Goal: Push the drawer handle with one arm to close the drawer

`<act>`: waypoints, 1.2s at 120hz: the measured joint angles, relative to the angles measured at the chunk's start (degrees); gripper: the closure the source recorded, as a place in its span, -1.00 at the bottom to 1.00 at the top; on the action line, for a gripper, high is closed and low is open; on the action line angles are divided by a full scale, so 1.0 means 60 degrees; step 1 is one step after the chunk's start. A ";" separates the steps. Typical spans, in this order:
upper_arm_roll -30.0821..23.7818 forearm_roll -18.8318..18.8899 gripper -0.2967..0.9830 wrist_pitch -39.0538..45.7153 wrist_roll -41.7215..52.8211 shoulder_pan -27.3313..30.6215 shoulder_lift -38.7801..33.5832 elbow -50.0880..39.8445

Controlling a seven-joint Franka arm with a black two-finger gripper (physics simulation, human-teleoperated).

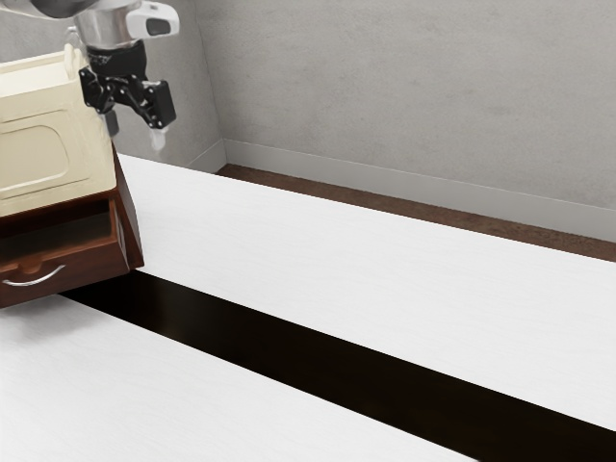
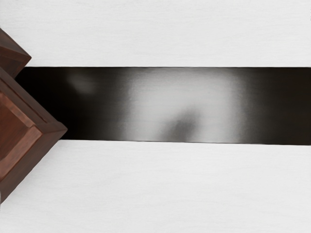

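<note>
High in the exterior view, my gripper (image 1: 135,133) hangs in the air with its two fingers apart and nothing between them. It is beside the upper part of the cream and brown cabinet (image 1: 58,144), above drawer level. The wooden drawer (image 1: 91,268) stands partly pulled out, its inside visible. A curved silver handle (image 1: 35,282) is on its front, apart from my gripper. In the wrist view, a corner of the drawer (image 2: 36,138) juts out beside the brown cabinet base (image 2: 10,53).
A white table (image 1: 366,279) with a glossy black strip (image 1: 279,342) running along it lies under the cabinet. Grey walls (image 1: 404,87) stand behind the table, with brown floor (image 1: 318,194) at their foot.
</note>
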 joint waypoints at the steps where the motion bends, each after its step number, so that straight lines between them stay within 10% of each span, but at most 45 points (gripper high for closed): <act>1: 0.0001 0.0001 -0.52 0.0028 0.0005 0.0006 0.0000 -0.0001; 41: -0.0048 0.0017 -0.29 0.0544 0.0030 0.0468 -0.0404 -0.0685; 67: -0.0870 -0.0459 0.41 0.1526 -0.0410 0.3914 -0.2685 -0.4606; 110: -0.0888 -0.1545 0.66 0.4743 -0.1557 0.6143 -0.2820 -0.8292; 144: -0.0902 -0.0216 0.68 0.7262 -0.2909 0.6175 -0.1649 -0.8595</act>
